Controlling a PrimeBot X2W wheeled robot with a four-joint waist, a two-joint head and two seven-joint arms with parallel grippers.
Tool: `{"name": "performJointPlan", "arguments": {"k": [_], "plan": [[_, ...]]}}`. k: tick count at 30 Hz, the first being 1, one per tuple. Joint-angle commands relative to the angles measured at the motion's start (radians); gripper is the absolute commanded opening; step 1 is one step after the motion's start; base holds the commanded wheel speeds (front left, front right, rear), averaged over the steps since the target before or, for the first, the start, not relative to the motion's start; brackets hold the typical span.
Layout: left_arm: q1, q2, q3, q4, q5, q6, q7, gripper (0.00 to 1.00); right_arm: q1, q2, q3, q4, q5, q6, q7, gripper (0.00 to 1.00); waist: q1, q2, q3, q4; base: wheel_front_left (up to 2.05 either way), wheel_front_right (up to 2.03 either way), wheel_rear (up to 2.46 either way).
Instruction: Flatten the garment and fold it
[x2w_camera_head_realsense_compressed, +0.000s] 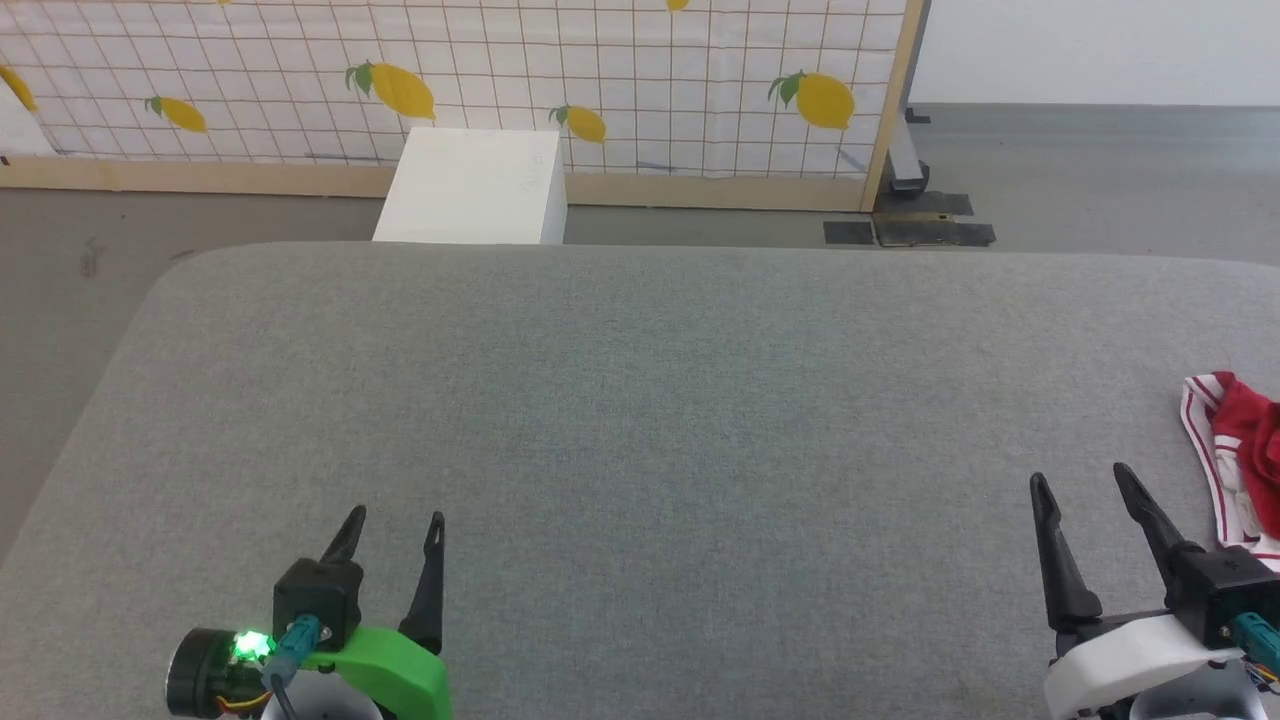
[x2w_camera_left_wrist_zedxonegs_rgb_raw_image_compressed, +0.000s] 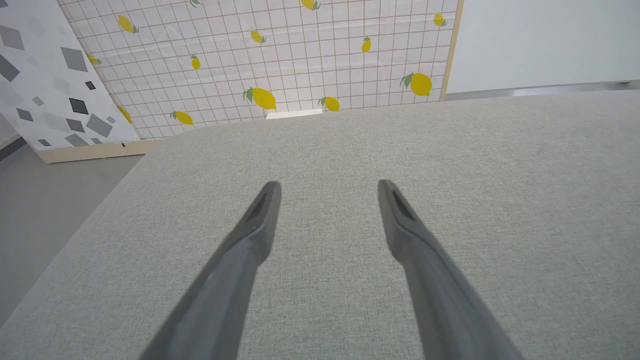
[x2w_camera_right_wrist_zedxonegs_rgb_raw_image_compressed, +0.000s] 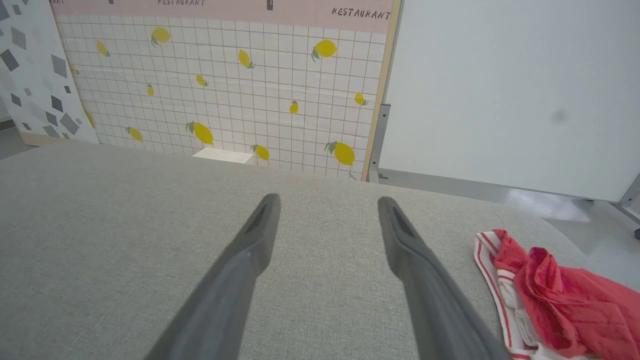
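Note:
The garment (x2w_camera_head_realsense_compressed: 1240, 455) lies crumpled at the far right of the grey padded table (x2w_camera_head_realsense_compressed: 640, 400), red cloth with white, red-striped trim, partly cut off by the head view's edge. In the right wrist view the garment (x2w_camera_right_wrist_zedxonegs_rgb_raw_image_compressed: 555, 300) bunches at the lower right. My right gripper (x2w_camera_head_realsense_compressed: 1080, 480) stands open just left of it, apart from the cloth, nothing between its fingers (x2w_camera_right_wrist_zedxonegs_rgb_raw_image_compressed: 250, 250). At the lower left my left gripper (x2w_camera_head_realsense_compressed: 395, 525) is also open and empty, far from the garment, over bare table (x2w_camera_left_wrist_zedxonegs_rgb_raw_image_compressed: 325, 240).
A white box (x2w_camera_head_realsense_compressed: 470, 185) stands on the floor behind the table's far edge, in front of a lemon-print grid screen (x2w_camera_head_realsense_compressed: 600, 70). Grey floor (x2w_camera_head_realsense_compressed: 60, 270) runs along the table's left side. A white wall panel (x2w_camera_right_wrist_zedxonegs_rgb_raw_image_compressed: 510, 90) rises at the back right.

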Motion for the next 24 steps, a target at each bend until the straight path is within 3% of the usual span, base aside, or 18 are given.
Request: {"name": "performJointPlan", "arguments": {"k": [1,10,11,24], "plan": [[-0.003,-0.001,-0.003,0.002,0.004,-0.005,0.000,1.00,0.004,0.006,0.000,-0.002,-0.007,-0.001,0.004,1.00,0.0000,0.0000,-0.002,-0.001,0.00,0.00,0.00],[-0.004,-0.008,-0.009,0.005,-0.007,-0.008,0.000,1.00,0.005,0.008,0.001,0.003,-0.005,-0.001,0.009,1.00,0.0000,0.0000,-0.012,-0.002,0.00,0.00,0.00],[0.000,-0.005,-0.010,0.005,-0.009,-0.005,0.001,0.00,0.000,0.003,0.000,0.002,0.000,0.000,0.008,0.00,0.0000,0.0000,-0.012,-0.002,0.00,0.00,0.00],[0.006,-0.038,0.030,-0.002,0.028,-0.031,0.014,0.00,-0.007,0.006,0.007,0.000,-0.002,0.000,0.016,0.00,0.0000,0.0000,-0.009,-0.006,0.00,0.00,0.00]]}}
